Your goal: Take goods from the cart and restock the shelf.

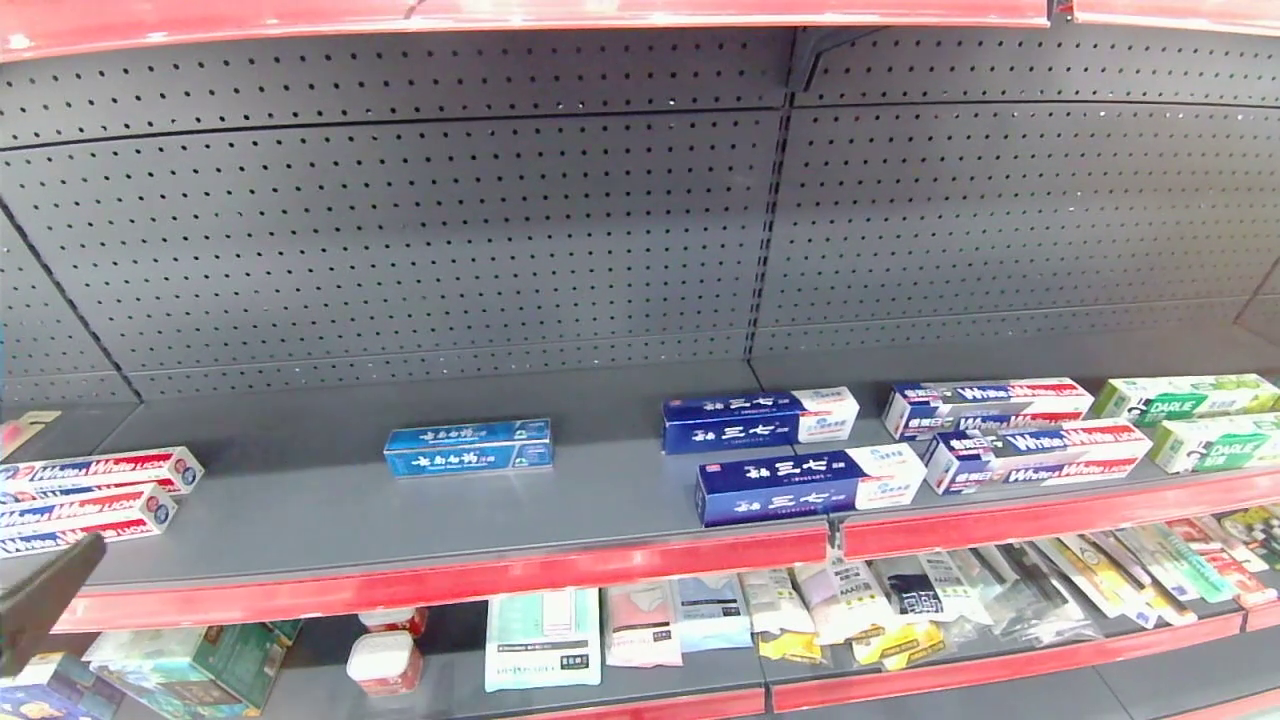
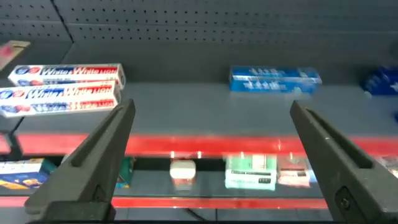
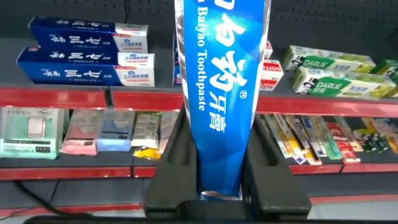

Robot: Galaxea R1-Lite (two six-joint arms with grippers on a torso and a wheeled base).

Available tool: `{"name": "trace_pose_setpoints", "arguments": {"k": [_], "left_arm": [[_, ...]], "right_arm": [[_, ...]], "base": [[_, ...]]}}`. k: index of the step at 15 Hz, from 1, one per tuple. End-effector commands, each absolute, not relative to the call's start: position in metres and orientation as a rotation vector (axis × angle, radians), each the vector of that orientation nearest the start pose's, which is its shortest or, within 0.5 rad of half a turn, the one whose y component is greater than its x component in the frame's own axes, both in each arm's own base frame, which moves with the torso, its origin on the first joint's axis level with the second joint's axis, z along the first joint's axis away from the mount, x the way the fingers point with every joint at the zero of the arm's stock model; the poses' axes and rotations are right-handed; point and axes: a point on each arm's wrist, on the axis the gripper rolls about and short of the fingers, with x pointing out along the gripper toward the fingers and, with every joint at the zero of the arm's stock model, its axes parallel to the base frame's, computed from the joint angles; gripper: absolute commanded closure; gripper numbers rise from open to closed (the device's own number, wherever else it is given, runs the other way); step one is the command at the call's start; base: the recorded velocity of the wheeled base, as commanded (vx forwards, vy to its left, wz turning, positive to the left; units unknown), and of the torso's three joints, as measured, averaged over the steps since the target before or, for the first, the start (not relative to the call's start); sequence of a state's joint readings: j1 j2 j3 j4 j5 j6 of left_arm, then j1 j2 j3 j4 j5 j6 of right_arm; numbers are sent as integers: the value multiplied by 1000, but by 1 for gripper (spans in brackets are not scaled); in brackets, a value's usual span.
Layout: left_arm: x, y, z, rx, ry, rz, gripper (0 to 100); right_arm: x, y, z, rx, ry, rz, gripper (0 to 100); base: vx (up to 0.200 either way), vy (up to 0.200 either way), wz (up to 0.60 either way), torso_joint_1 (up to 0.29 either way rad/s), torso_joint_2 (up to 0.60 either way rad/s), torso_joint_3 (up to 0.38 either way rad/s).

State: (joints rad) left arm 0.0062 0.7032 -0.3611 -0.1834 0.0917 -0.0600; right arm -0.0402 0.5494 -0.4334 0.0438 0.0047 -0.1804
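My right gripper [image 3: 221,127] is shut on a bright blue toothpaste tube [image 3: 221,68], held upright in front of the shelf's red edge [image 3: 56,98]. A matching light blue toothpaste box [image 1: 468,446] lies on the grey shelf [image 1: 300,500] left of centre. My left gripper [image 2: 211,109] stands open with nothing in it, low in front of the shelf's left part, facing that light blue box [image 2: 275,79]. One of its dark fingers [image 1: 40,600] pokes in at the lower left of the head view.
Two dark blue boxes [image 1: 760,420] lie right of centre, then red-and-white boxes [image 1: 1035,455] and green boxes [image 1: 1185,397]. More red-and-white boxes [image 1: 95,475] sit at the far left. Bare shelf surrounds the light blue box. The lower shelf [image 1: 650,690] holds packets and small jars.
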Motion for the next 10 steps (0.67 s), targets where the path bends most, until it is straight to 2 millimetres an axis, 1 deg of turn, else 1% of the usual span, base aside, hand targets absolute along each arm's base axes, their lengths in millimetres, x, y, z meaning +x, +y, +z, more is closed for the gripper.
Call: {"name": "trace_pose_setpoints", "arguments": {"k": [1,3,5,6,7,8,9,10], "left_arm": [[214,5,169,-66,337,191,0],[242,-9,160,-57,400,141,0],[273,-18,160,-87,435,124,0],[297,-22,163,-108,438,130,0],[305,-26,164,-104,448,136,0],[318,-41,167,-110,463,111,0],[328,-50,167,-139,471,99,0],[334,-54,166,-151,484,98,0]], "right_arm": [[27,-1,198,-187,152,-27,100],[26,-2,200,-210,147,-58,100],[21,-2,200,-240,129,-66,100],[18,-2,200,-254,120,-68,100],[18,-2,200,-258,119,-68,100],[17,-2,200,-270,120,-69,100],[18,-2,198,-277,125,-68,100],[18,-2,197,-280,128,-67,100]], "base": [[0,0,0,0,0,0],[0,0,0,0,0,0],[0,0,0,0,0,0],[0,0,0,0,0,0],[0,0,0,0,0,0],[0,0,0,0,0,0],[0,0,0,0,0,0],[0,0,0,0,0,0]]}}
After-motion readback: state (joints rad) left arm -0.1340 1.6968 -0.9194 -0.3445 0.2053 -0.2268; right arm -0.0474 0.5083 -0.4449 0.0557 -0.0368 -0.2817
